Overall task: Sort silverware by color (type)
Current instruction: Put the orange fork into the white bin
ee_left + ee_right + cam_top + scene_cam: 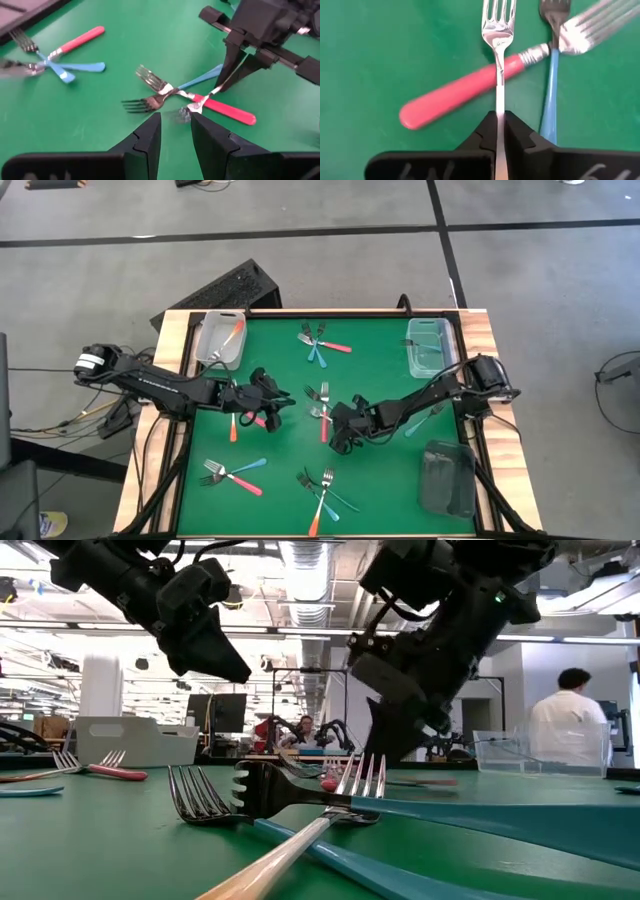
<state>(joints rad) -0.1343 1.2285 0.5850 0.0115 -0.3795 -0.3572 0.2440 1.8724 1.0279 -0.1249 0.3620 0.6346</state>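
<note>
Small forks with silver tines and pink, blue or orange handles lie in groups on the green mat (390,480). At the middle group (320,408) my right gripper (499,131) is shut on a silver fork (498,30) whose pale handle shows between the fingers. That fork crosses a pink-handled fork (455,97) next to a blue-handled one (549,107). My left gripper (175,127) stands open just left of this group, nothing between its fingers. An orange-handled fork (233,428) lies beside it. My right gripper pinches the fork's pale handle between its two fingers, which slant down from the table's right and lie along the fork. The tines (194,106) point away from the fingers and sit over the green mat; whether they rest on it I cannot tell.
A clear bin (220,338) holding an orange-handled fork stands at the far left, another clear bin (428,345) at the far right, and a dark bin (448,478) at the near right. More fork groups lie far (322,343), near left (232,473) and near middle (322,492).
</note>
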